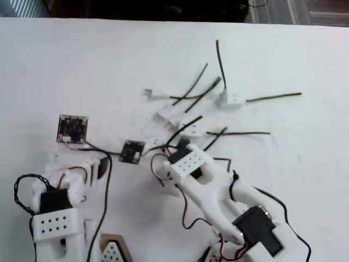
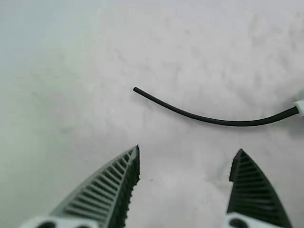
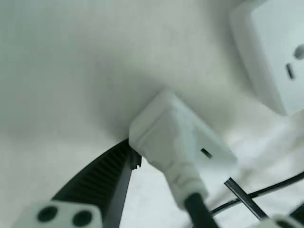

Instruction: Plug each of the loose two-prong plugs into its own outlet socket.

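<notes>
White two-prong plug (image 3: 180,152) on its black lead sits right inside the right tool (image 3: 211,185), spread wide, one ridged finger (image 3: 109,185) touching it! White outlet socket (image 3: 275,57) close by. Left tool (image 2: 188,151) gapes over white tabletop (image 2: 71,57), thin black cord (image 2: 209,118) beyond.

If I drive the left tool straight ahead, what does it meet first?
Probably the black cord lying across the table ahead of the open left tool; nothing sits between. Depth is unclear, so it could touch bare table first.

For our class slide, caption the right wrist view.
White plug at the right gripper, an outlet socket close by.
</notes>
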